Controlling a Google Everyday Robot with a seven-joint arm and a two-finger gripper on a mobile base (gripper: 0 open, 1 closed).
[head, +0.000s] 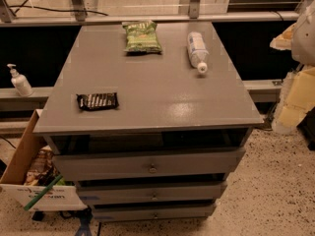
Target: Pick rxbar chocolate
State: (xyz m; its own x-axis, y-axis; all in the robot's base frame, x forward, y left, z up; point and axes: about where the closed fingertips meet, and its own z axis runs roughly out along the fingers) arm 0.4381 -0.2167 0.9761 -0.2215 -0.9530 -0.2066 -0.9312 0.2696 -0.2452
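One rxbar chocolate [97,101] on cabinet [162,92], pincer [305,36] far right.

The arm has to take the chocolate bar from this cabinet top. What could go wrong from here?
1. The rxbar chocolate lies flat near the left front edge of the cabinet top; a nudge might push it off.
2. The gripper, seemingly the pale shape at the right edge, is far away; its path might brush the bottle lying on its side, which could roll.

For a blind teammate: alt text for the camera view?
A dark rxbar lies front left on a grey cabinet; a green bag and a white bottle lie at the back. The gripper hangs beyond its right edge.
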